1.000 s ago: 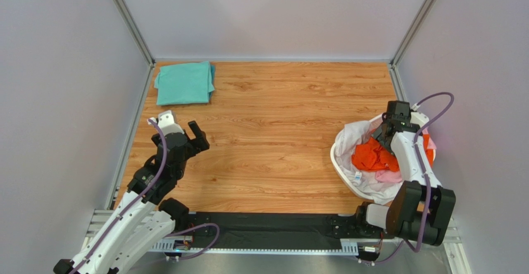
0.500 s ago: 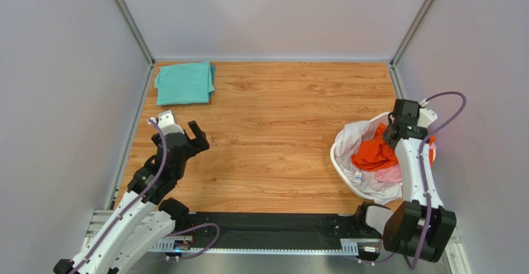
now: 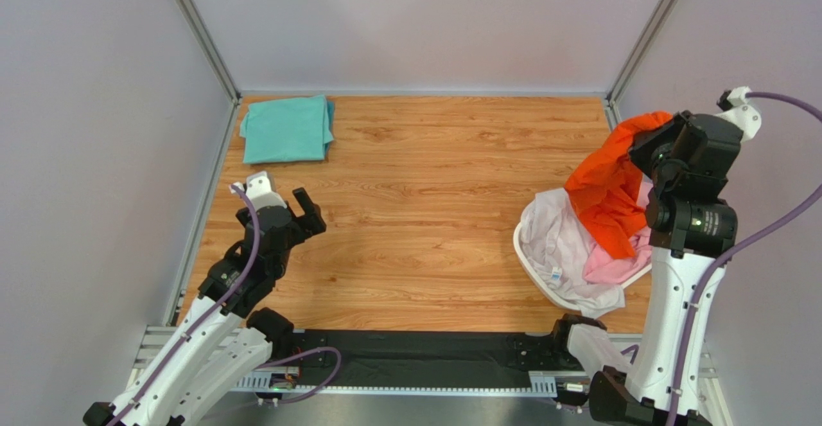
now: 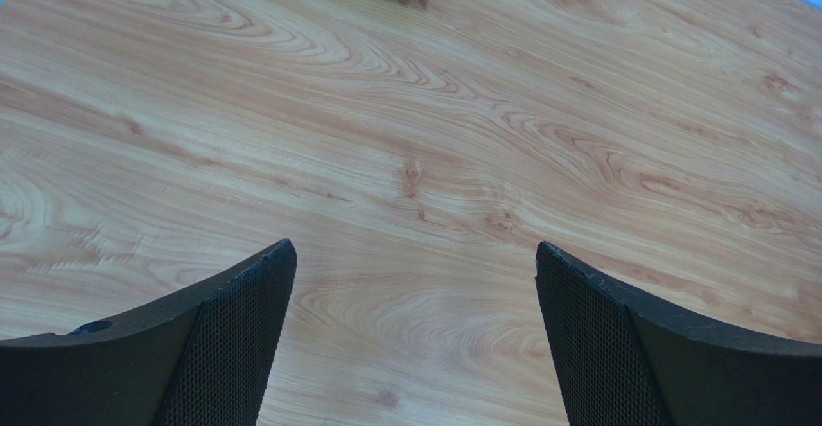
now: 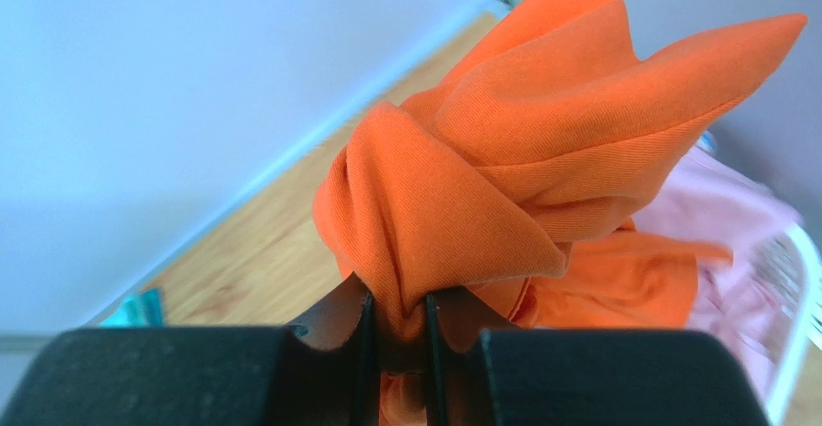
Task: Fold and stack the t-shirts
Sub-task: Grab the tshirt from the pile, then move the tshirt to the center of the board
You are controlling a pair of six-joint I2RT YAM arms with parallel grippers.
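My right gripper (image 3: pixel 654 142) is raised high over the basket and shut on the orange-red t-shirt (image 3: pixel 610 195), which hangs from it in a bunch. The wrist view shows that cloth (image 5: pixel 502 185) pinched between the two jaws of the right gripper (image 5: pixel 397 322). A pale pink t-shirt (image 3: pixel 617 264) and a white one (image 3: pixel 554 238) lie in the white basket (image 3: pixel 526 257). A folded teal-green t-shirt (image 3: pixel 286 128) lies at the far left of the table. My left gripper (image 3: pixel 282 204) hovers open over bare wood at the left, with nothing between its fingers (image 4: pixel 232 339).
The wooden table (image 3: pixel 424 214) is walled by grey panels on the left, back and right. The basket stands near the table's right front edge. A black rail (image 3: pixel 415 354) runs along the near edge between the arm bases.
My right gripper closed on the orange-red t-shirt in the basket, then rose up and to the right, pulling the shirt out. The left arm has not moved.
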